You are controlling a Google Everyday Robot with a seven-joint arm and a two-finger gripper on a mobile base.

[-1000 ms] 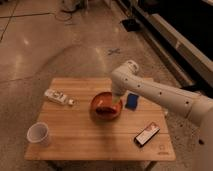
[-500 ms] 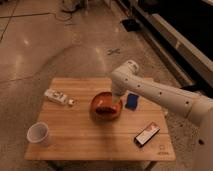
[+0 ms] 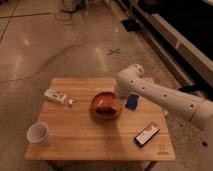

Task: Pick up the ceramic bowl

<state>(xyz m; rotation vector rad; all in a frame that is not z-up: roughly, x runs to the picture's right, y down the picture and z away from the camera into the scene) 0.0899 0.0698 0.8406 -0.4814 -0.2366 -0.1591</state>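
The ceramic bowl (image 3: 104,104) is round, shallow and orange-brown with a reddish patch inside. It sits near the middle of the wooden table (image 3: 85,132). My white arm comes in from the right and bends down over the bowl's right rim. My gripper (image 3: 119,101) is at that right rim, mostly hidden behind the arm's wrist.
A white cup (image 3: 39,134) stands at the table's front left. A white tube-like packet (image 3: 57,97) lies at the left back. A blue object (image 3: 132,101) lies just right of the bowl. A mostly white box with dark sides lies at the front right.
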